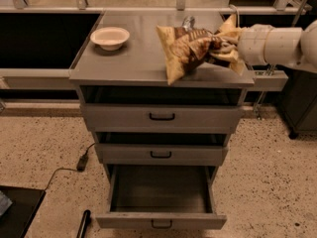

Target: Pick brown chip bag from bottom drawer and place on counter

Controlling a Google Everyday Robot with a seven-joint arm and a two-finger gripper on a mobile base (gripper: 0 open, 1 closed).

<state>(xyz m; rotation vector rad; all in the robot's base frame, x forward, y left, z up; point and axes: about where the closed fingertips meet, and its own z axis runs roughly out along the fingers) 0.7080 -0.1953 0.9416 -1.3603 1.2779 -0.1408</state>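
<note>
Three drawers sit under the counter (133, 58), and the bottom drawer (161, 192) stands pulled out. Your brown chip bag (185, 51) hangs tilted over the counter's right side, its low corner at the front edge. The gripper (220, 46) is clenched on its right end. Expect it to be light, crinkly and floppy, so pinch a sealed end.

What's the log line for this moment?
claw: shut on bag, above counter right side | bag: tilted, low corner near front edge | bottom drawer: open, empty | bowl: back left
</note>
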